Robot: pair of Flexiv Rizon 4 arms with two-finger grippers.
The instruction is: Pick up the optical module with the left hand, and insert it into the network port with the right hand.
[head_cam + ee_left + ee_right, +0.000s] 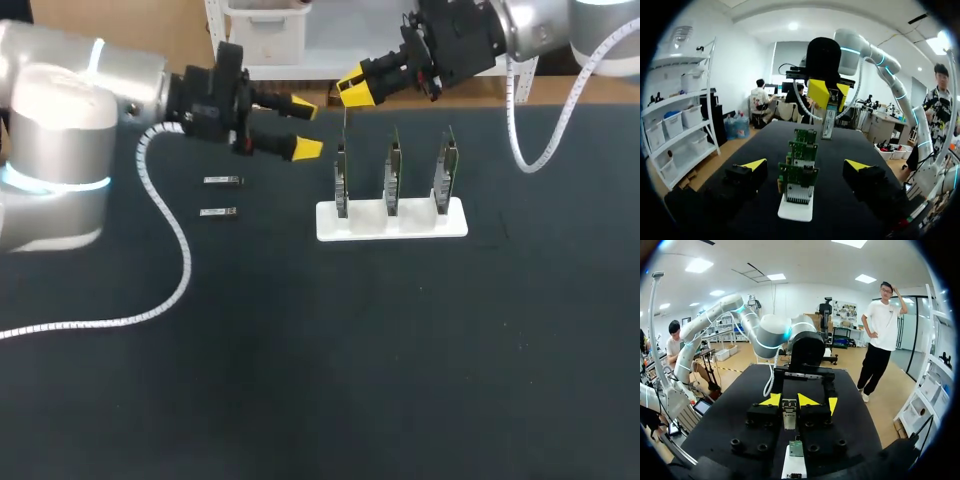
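Though illegible, white labels (224, 181) on both loose optical modules (217, 212)

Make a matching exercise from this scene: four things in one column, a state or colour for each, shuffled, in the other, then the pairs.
Things:
1. left gripper
2. right gripper
3. boards
4. stand

States or colours:
A. white
B. shut on a module
C. upright in a row
D. open, holding nothing

Pairs: 1-D, 2-B, 3-C, 4-A.
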